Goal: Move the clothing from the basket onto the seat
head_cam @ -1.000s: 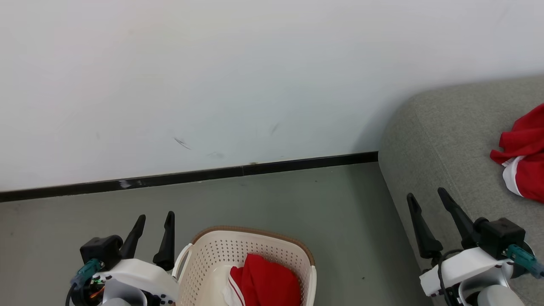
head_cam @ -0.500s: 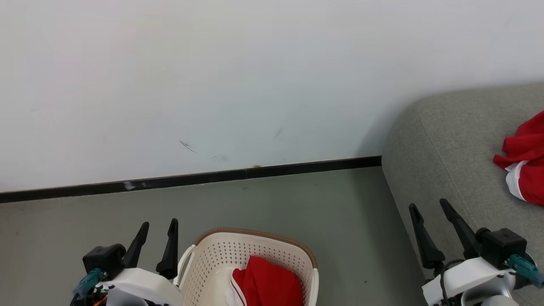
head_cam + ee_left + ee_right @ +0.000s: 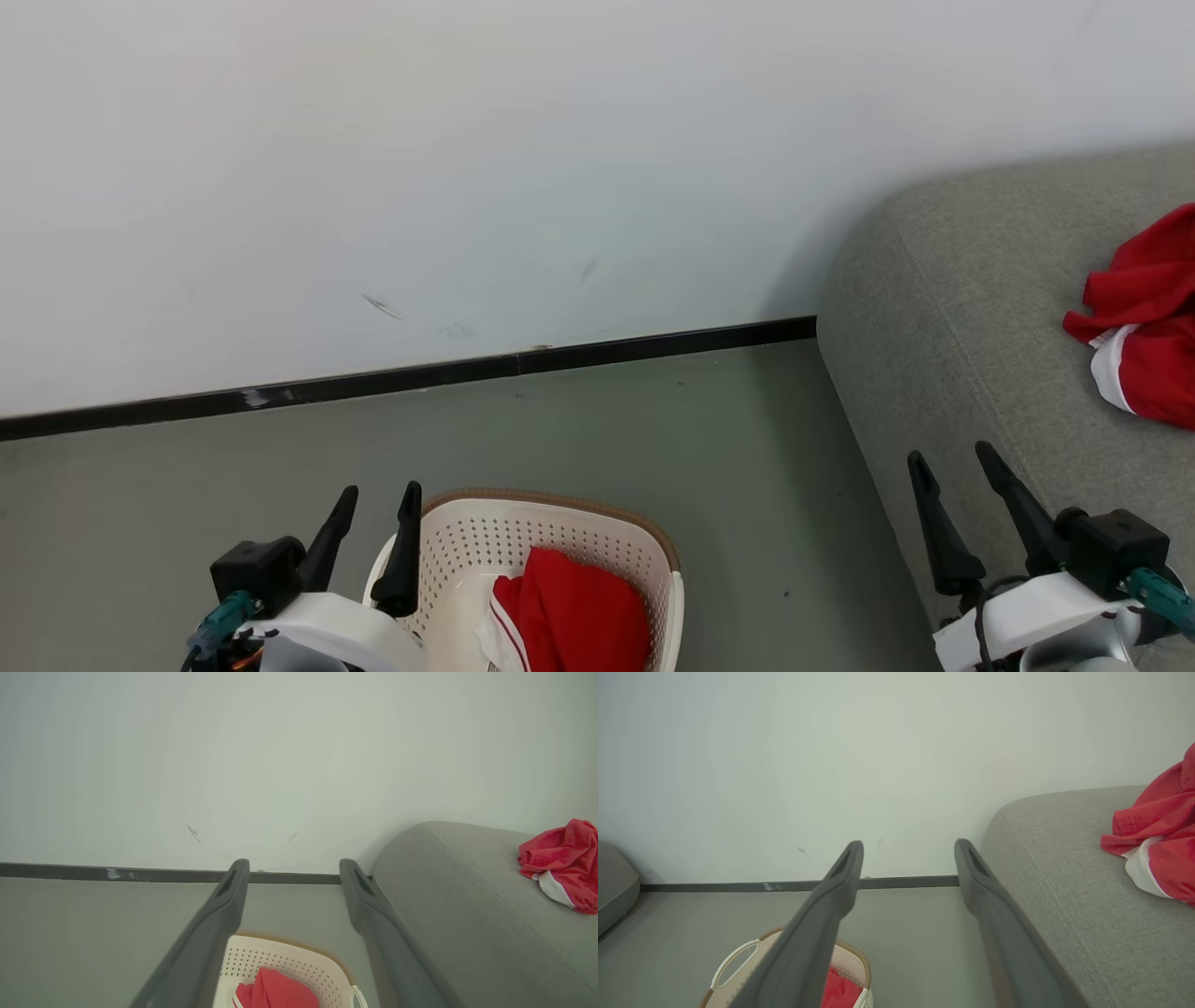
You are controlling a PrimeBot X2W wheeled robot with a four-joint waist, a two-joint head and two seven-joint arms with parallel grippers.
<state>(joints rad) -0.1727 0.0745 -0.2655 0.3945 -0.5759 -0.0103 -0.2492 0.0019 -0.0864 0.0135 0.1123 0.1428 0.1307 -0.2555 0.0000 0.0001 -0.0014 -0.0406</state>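
The cream basket (image 3: 560,523) with a brown rim stands on the floor at the bottom centre, with red clothing (image 3: 574,611) bunched inside it. On the grey seat (image 3: 952,308) at the right lies another red garment (image 3: 1144,327) with a white band. My left gripper (image 3: 378,492) is open, empty, just left of the basket's rim. My right gripper (image 3: 952,455) is open and empty, in front of the seat's rounded side. The left wrist view has the basket (image 3: 299,956), its clothing (image 3: 275,991) and the seat (image 3: 458,891). In the right wrist view, the basket (image 3: 857,956) sits low and the seat (image 3: 1064,858) at right.
A white wall (image 3: 467,168) with a black skirting strip (image 3: 420,378) runs behind the grey floor (image 3: 607,429). Another grey upholstered piece (image 3: 614,882) edges in at the left of the right wrist view.
The head camera has shifted, so the whole scene sits slightly differently. The left gripper stands closer to the basket's rim than a second ago. Both grippers stay open and empty.
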